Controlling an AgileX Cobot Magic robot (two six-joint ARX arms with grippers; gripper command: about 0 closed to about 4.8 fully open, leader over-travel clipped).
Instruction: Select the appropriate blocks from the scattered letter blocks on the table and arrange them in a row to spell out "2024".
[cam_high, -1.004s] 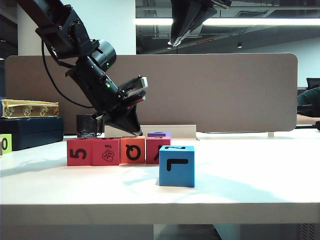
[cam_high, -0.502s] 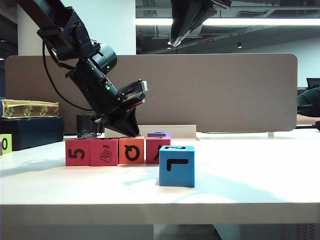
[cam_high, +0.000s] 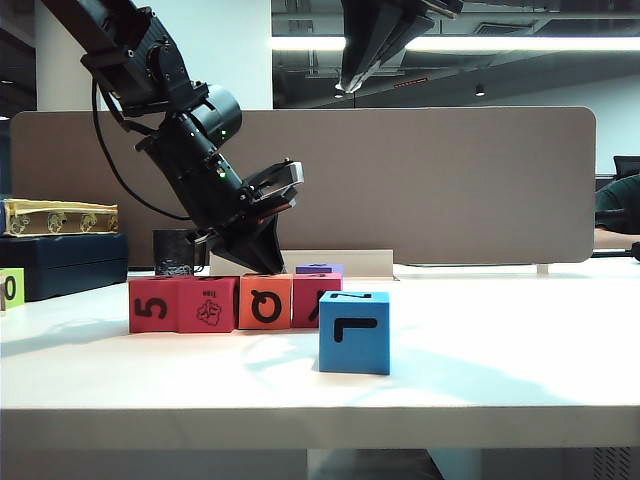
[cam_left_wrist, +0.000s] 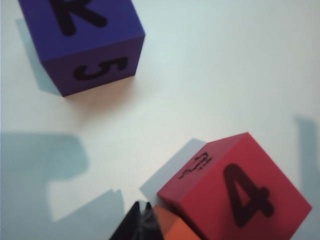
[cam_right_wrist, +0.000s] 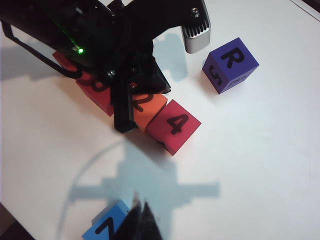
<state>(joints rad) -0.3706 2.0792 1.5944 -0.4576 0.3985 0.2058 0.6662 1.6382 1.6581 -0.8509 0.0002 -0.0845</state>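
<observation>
Four cubes stand in a row on the white table (cam_high: 500, 340): red 5 (cam_high: 152, 305), red with a small drawing (cam_high: 208, 305), orange Q (cam_high: 265, 302) and a red one (cam_high: 308, 298) half hidden by a blue cube. From above that last red cube (cam_right_wrist: 174, 126) shows a 4. My left gripper (cam_high: 266, 266) is shut and empty, tips down at the orange cube's (cam_left_wrist: 175, 231) back edge, beside the red 4 cube (cam_left_wrist: 235, 195). The left gripper's tips (cam_left_wrist: 141, 207) are pressed together. My right gripper (cam_right_wrist: 140, 206) hangs high over the table, shut and empty.
A blue L cube (cam_high: 354, 332) stands in front of the row's right end. A purple cube (cam_high: 320, 268) lies behind the row. A yellow-green 0 cube (cam_high: 10, 288), a dark box (cam_high: 60, 262) and a black cup (cam_high: 175, 252) sit at the left. The brown divider (cam_high: 450, 180) closes the back.
The left arm has tilted and shifted slightly right above the row. The 5 and drawing cubes sit a touch further left. The right arm has not moved.
</observation>
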